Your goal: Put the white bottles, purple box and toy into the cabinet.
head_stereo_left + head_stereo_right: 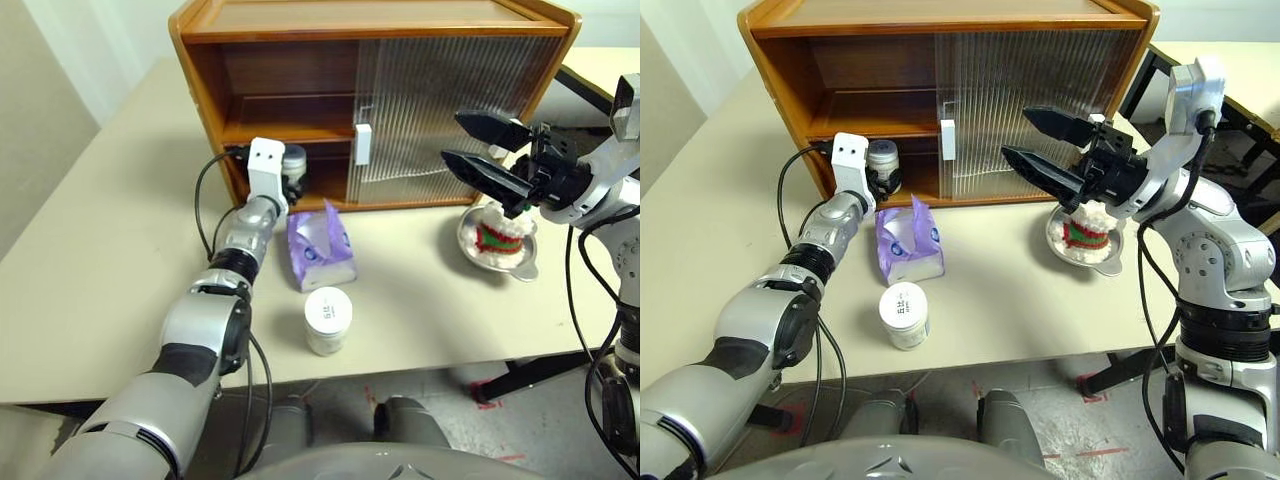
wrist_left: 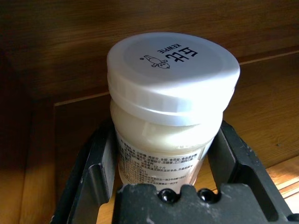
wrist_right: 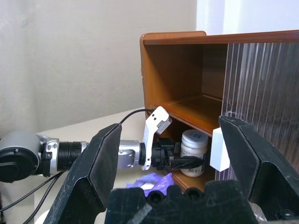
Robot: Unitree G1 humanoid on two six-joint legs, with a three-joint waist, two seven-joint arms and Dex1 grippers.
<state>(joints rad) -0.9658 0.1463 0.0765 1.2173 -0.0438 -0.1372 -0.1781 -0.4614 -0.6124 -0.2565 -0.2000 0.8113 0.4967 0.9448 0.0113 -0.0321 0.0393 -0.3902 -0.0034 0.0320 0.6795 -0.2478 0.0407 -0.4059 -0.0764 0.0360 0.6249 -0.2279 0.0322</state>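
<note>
White bottle [image 1: 327,320], nearest on the tabletop [image 1: 120,250] before the cabinet [image 1: 370,100]: light, rigid, smooth-walled, best gripped below the cap, as the left pincer [image 2: 163,186] grips its twin [image 2: 170,107] at the lower shelf; right pincer [image 1: 490,150] wide open, empty.

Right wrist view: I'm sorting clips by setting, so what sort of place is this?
Probably an indoor test or lab room, not a home: a wooden cabinet on a plain pale table, a bare wall, and red tape marks on the grey floor.

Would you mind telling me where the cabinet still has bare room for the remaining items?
The upper shelf of the cabinet lies bare. The lower shelf is crowded at its opening by the left tool holding a white bottle.
</note>
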